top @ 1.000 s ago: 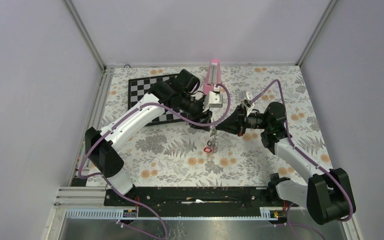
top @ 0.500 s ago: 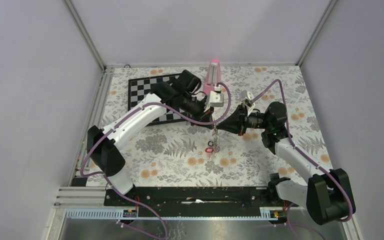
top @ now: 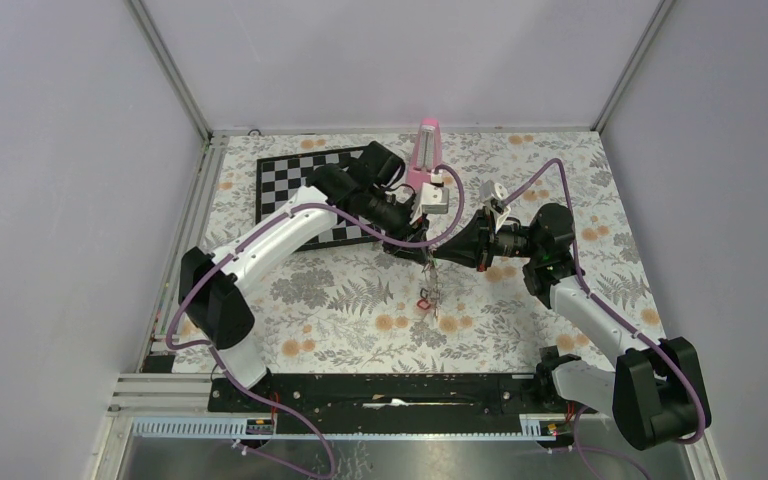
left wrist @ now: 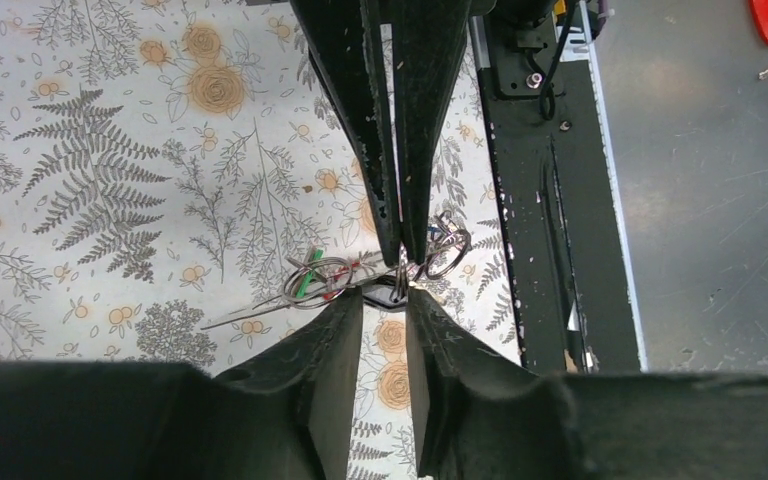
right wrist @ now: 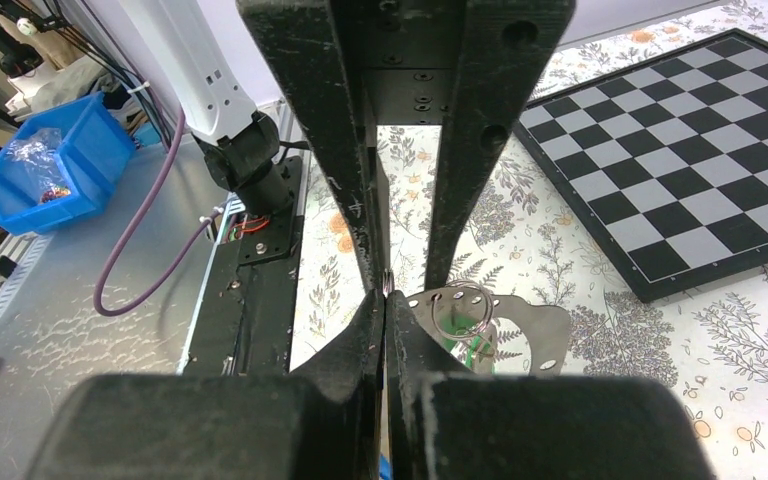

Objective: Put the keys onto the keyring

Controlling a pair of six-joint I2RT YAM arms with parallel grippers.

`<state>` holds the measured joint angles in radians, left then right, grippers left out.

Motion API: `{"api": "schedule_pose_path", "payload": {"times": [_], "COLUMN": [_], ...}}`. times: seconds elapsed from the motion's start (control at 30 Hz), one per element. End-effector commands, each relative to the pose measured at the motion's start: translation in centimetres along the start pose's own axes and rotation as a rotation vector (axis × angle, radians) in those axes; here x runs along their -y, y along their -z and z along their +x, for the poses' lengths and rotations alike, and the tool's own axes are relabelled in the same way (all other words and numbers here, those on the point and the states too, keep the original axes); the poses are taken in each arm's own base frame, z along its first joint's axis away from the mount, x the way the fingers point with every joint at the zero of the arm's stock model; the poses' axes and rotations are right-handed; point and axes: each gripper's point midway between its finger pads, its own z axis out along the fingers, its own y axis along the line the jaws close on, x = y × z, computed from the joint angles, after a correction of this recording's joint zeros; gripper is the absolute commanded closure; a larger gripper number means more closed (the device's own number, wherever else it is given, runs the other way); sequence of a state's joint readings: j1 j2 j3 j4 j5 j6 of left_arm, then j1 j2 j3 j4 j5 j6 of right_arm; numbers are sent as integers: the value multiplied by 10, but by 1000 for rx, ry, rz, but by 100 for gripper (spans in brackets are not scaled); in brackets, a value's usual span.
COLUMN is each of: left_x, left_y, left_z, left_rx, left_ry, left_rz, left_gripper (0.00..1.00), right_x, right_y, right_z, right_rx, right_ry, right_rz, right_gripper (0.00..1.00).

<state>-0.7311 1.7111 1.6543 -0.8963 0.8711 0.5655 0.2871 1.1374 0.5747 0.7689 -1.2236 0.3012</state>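
Observation:
Both grippers meet above the flowered cloth in the top view. My right gripper [top: 434,259] [right wrist: 385,300] is shut on the edge of a thin wire ring. My left gripper [top: 412,250] [left wrist: 385,300] faces it tip to tip, its jaws a little apart, with the black key tag [left wrist: 385,293] hanging well below them. A bunch of keys [top: 426,297] hangs under the tips. Coils of the grey keyring [left wrist: 330,280] [right wrist: 460,305] show beside the tips, with a green tag [left wrist: 305,283] [right wrist: 475,348] and a bit of red among them. The right gripper's fingers [left wrist: 400,200] come in from the top of the left wrist view.
A chessboard [top: 300,190] [right wrist: 720,130] lies at the back left. A pink upright object [top: 426,150] stands behind the grippers. A black rail [top: 390,390] [left wrist: 550,200] runs along the near edge. A blue bin [right wrist: 30,170] sits off the table. A grey plate with holes [right wrist: 520,325] lies under the ring.
My left gripper has moved a little right and closer to the right gripper. The hanging keys have shifted slightly right with it. The right arm has barely moved.

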Motion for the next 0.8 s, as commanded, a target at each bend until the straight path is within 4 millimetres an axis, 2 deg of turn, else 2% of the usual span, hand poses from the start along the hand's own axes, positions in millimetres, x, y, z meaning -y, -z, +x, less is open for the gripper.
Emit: {"api": "schedule_pose_path", "payload": {"times": [0.0, 0.13, 0.37, 0.57, 0.77], "left_x": [0, 4, 9, 9, 10], "left_y": [12, 17, 18, 14, 12], "left_z": [-13, -18, -29, -31, -31], "left_rx": [31, 44, 85, 94, 101], "left_ry": [-66, -88, -93, -77, -70], "left_rz": [-42, -48, -26, -1, 20], "left_gripper": [68, 62, 62, 69, 81], "right_x": [-5, -4, -1, 0, 0], "right_y": [0, 0, 0, 0, 0], "right_z": [-22, -21, -19, -18, -17], "right_rx": [31, 29, 26, 24, 22], "right_ry": [106, 103, 98, 94, 93], "right_rz": [-14, -9, -3, -3, 0], "right_gripper": [100, 100, 100, 100, 100]}}
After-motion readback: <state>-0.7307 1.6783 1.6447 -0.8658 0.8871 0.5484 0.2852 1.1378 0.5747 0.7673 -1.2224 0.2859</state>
